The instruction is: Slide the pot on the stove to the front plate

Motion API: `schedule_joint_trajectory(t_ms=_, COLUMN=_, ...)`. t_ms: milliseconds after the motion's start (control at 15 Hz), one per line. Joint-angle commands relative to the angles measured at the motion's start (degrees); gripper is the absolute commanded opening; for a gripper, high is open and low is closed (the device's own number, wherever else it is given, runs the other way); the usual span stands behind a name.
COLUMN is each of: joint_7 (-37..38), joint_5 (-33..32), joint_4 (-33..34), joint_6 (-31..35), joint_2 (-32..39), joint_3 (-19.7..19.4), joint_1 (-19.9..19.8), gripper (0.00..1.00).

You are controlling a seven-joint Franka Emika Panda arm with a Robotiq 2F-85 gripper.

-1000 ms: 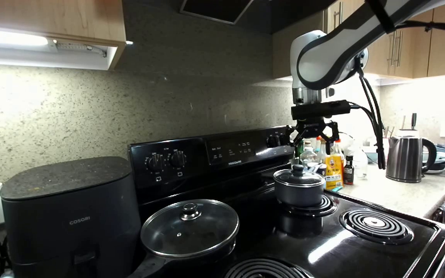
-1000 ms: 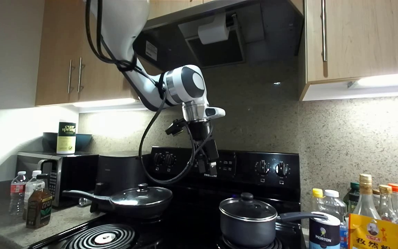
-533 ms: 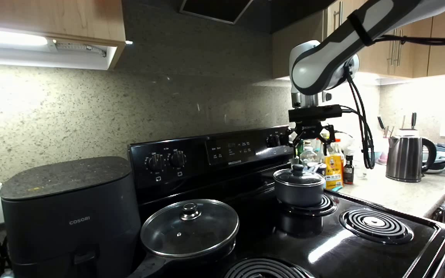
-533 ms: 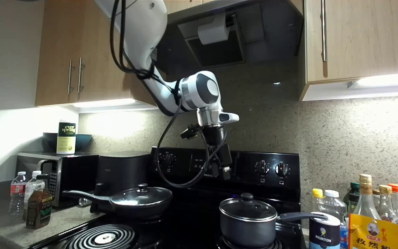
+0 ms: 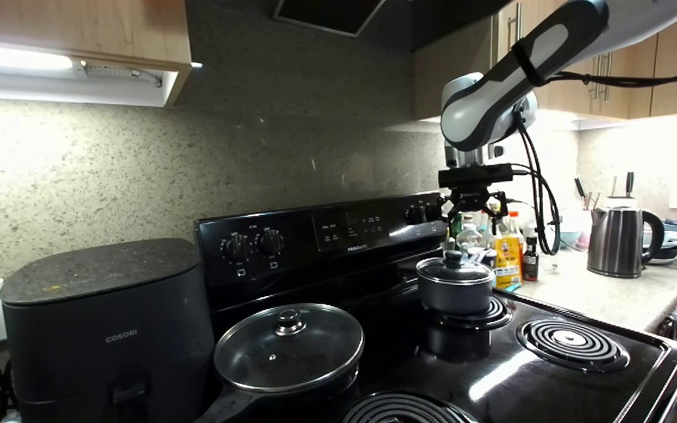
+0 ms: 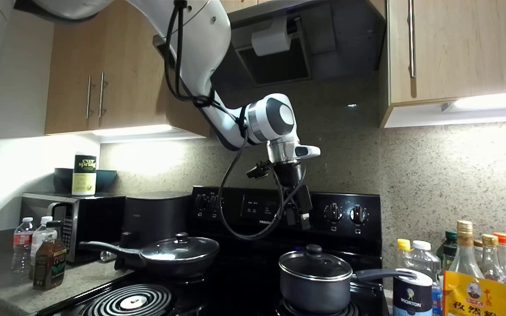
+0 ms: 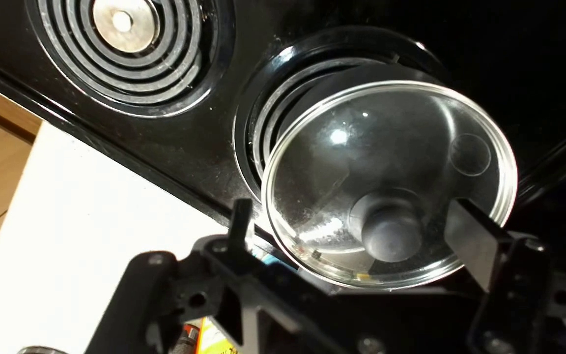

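The pot [image 6: 314,287], a dark grey saucepan with a glass lid and round knob, sits on the rear coil of the black stove [image 5: 538,393]. Its handle [image 6: 384,274] points to the right in an exterior view. Above the lid hangs my gripper [image 5: 471,222], its fingers pointing down and apart. From the wrist view, the lid's knob [image 7: 391,233] lies between the open fingertips of the gripper [image 7: 356,216], though the exterior views show a gap of air above it. The front plate [image 5: 569,338], a bare spiral coil, is in front of the pot and appears at the wrist view's upper left.
A lidded black frying pan [image 5: 288,352] stands on the other rear coil. Another bare coil [image 6: 130,302] is at the front. Beside the pot's handle are a salt can [image 6: 412,292], a yellow packet [image 6: 476,294] and several bottles. The knob panel [image 5: 338,235] rises behind.
My open gripper has come across toward the pot and somewhat lower, moving right in an exterior view until it is over the lid. Pot and pan have not moved.
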Motion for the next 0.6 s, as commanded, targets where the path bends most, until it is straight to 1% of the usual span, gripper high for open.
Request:
schedule_joint_trajectory(t_ms=0, joint_7=-0.09, joint_5=0.06, joint_4=0.13, joint_6=-0.15, joint_2=0.02, joint_3=-0.25, joint_1=0.24, gripper=1.0)
schedule_joint_trajectory(t_ms=133, joint_7=-0.09, joint_5=0.06, joint_4=0.13, joint_6=-0.15, joint_2=0.02, joint_3=-0.25, joint_1=0.23, gripper=1.0)
schedule_joint_trajectory(t_ms=333, joint_7=-0.44, joint_5=-0.41, joint_4=4.01, joint_6=1.04, joint_2=3.73, joint_3=-1.05, joint_1=-0.4, gripper=1.0)
schedule_joint_trajectory(t_ms=533, joint_7=-1.26, joint_5=-0.3, joint_4=9.6, joint_6=0.18, joint_2=7.97, joint_3=-2.65, joint_1=-1.03, gripper=1.0)
